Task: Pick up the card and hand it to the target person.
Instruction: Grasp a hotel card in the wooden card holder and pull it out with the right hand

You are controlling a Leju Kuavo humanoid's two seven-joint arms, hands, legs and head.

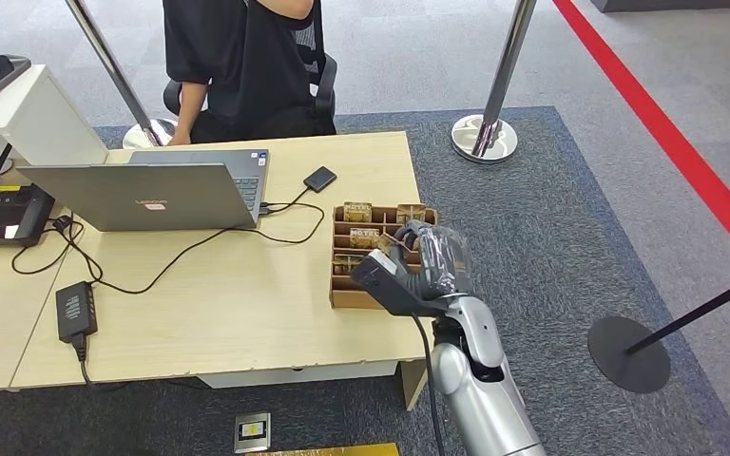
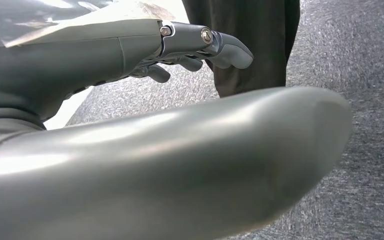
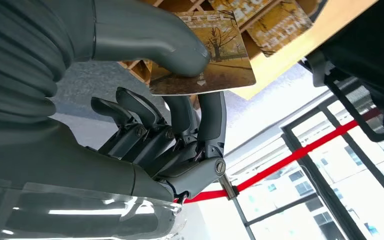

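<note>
While over the card box (image 1: 373, 255) | right hand (image 3: 145, 125) pinches card (image 3: 215, 60) under thumb

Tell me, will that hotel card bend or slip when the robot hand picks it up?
Probably not much bending: the card looks flat and stiff, like plastic, where the right robot hand pinches it between thumb and finger. It looks thin, so likely very light. Its glossy face might make it slippery, so it could slide out.
</note>
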